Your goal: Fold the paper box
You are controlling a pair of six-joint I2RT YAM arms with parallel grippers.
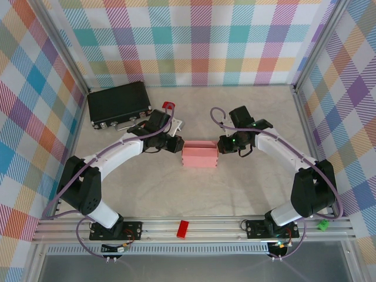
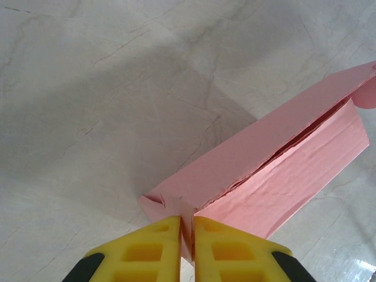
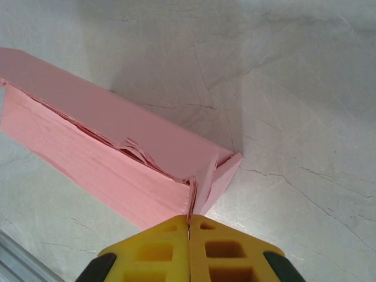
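The pale-pink paper box point(image 1: 200, 155) is held up as a shallow rectangular shape above the middle of the table, between the two arms. My left gripper point(image 1: 178, 145) is at its left end. In the left wrist view the yellow fingers point(image 2: 147, 249) of this gripper point(image 2: 187, 232) pinch a thin end flap of the box point(image 2: 282, 147). My right gripper point(image 1: 221, 145) is at the right end. In the right wrist view this gripper point(image 3: 189, 222) is shut on the corner edge of the box point(image 3: 117, 126). The long top seam gapes slightly and looks crumpled.
A black case point(image 1: 119, 103) sits at the back left, with a small red piece point(image 1: 169, 106) beside it. A red block point(image 1: 183, 228) lies on the front rail and a green piece point(image 1: 322, 225) at the right end of it. Checked walls enclose the table.
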